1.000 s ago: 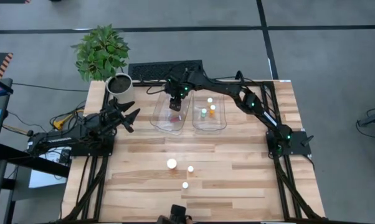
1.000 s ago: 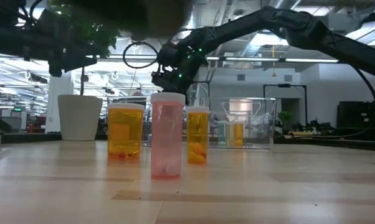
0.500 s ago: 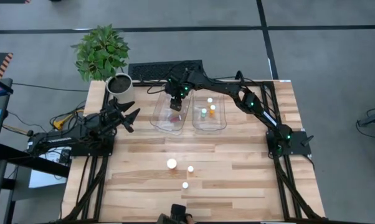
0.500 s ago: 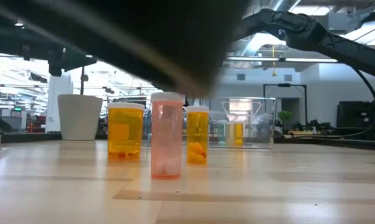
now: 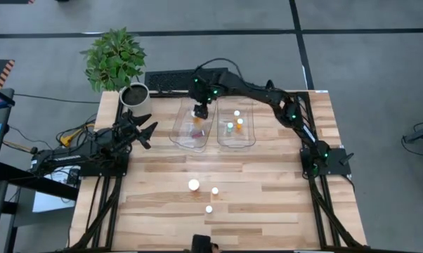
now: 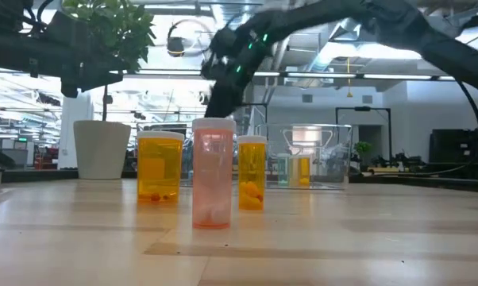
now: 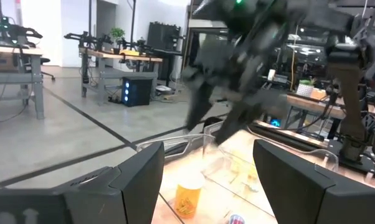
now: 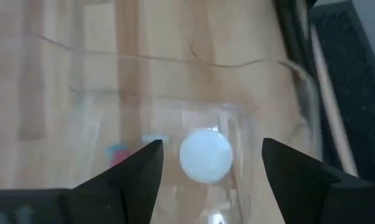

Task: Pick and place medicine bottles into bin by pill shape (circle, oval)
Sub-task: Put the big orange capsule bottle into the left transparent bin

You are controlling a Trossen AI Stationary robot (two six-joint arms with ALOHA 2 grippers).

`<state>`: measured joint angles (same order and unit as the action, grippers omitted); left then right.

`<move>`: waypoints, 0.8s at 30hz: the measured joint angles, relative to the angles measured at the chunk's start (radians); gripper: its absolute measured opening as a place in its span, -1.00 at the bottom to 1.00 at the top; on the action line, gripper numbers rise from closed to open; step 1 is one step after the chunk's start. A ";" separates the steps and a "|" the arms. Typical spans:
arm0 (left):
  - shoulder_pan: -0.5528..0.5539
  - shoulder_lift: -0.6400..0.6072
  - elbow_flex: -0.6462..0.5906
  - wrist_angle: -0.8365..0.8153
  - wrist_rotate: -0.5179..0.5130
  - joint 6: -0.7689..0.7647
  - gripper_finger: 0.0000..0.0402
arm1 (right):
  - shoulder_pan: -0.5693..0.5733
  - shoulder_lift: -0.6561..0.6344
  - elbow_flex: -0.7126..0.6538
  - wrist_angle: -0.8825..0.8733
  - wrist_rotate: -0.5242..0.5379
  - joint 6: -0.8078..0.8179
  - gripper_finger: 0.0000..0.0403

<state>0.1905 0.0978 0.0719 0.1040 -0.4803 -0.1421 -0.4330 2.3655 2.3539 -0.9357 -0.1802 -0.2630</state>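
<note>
My right gripper [image 5: 199, 110] hangs open over the left clear bin [image 5: 180, 133]. A white-capped orange bottle [image 8: 205, 154] stands upright in this bin below the fingers, which stand apart on either side of its cap. The bottle also shows in the left wrist view [image 7: 189, 196]. The right clear bin [image 5: 248, 139] holds three small bottles [image 5: 235, 121]. Three more bottles stand on the table near the front: a wide orange one [image 6: 159, 167], a narrow pink one [image 6: 213, 184] and a narrow orange one [image 6: 252, 173]. My left gripper [image 5: 147, 133] waits open at the table's left.
A white plant pot [image 5: 135, 95] with a green plant stands at the far left corner, beside the left bin. A black mat [image 5: 171, 79] lies behind the bins. Bare wood lies between the bins and the three front bottles [image 5: 204, 193].
My right gripper has risen above the left bin and moved a little toward the far edge. The orange bottle stays standing in the bin below it.
</note>
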 joint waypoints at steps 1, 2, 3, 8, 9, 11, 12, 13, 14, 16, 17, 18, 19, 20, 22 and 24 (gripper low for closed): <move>0.000 0.000 0.000 0.000 0.000 0.000 0.20 | 0.003 -0.031 0.000 -0.044 0.000 0.000 0.40; 0.000 0.000 0.000 0.000 -0.002 0.000 0.20 | 0.009 -0.065 0.000 -0.093 0.000 0.006 0.40; 0.000 0.000 0.000 0.000 -0.003 0.000 0.20 | 0.017 -0.097 0.001 -0.139 0.000 0.016 0.40; 0.000 0.000 0.000 0.003 -0.003 0.000 0.20 | 0.101 -0.227 -0.011 -0.426 -0.009 0.118 0.40; 0.000 0.000 0.000 0.004 -0.002 -0.001 0.20 | 0.128 -0.249 -0.027 -0.470 -0.007 0.150 0.40; 0.000 0.000 0.000 0.006 0.005 -0.002 0.20 | 0.193 -0.298 -0.083 -0.525 0.004 0.219 0.40; 0.000 0.000 0.000 0.005 0.005 -0.002 0.20 | 0.233 -0.327 -0.126 -0.523 0.025 0.252 0.40; 0.000 0.000 0.000 0.005 0.005 -0.002 0.20 | 0.275 -0.358 -0.181 -0.505 0.055 0.281 0.40; 0.000 0.000 0.000 0.005 0.005 -0.002 0.20 | 0.318 -0.385 -0.247 -0.471 0.090 0.310 0.40; 0.000 0.000 0.000 0.005 0.006 0.000 0.20 | 0.404 -0.441 -0.402 -0.357 0.146 0.373 0.40; 0.000 0.000 0.000 0.006 0.006 0.001 0.20 | 0.445 -0.466 -0.482 -0.275 0.162 0.406 0.40; 0.000 0.000 0.000 0.006 0.009 0.002 0.20 | 0.482 -0.490 -0.564 -0.179 0.174 0.437 0.40; 0.000 0.000 0.000 0.006 0.013 0.002 0.20 | 0.516 -0.509 -0.638 -0.075 0.182 0.462 0.40; 0.000 0.000 0.000 0.007 0.020 0.003 0.20 | 0.547 -0.523 -0.704 0.031 0.185 0.482 0.40; 0.000 0.000 0.000 0.009 0.033 0.002 0.20 | 0.590 -0.536 -0.808 0.229 0.187 0.500 0.40; 0.000 0.000 0.000 0.009 0.048 -0.001 0.20 | 0.614 -0.521 -0.861 0.393 0.187 0.495 0.40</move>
<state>0.1905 0.0978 0.0719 0.1134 -0.4326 -0.1429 0.1807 1.8446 1.4928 -0.5432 0.0067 0.2316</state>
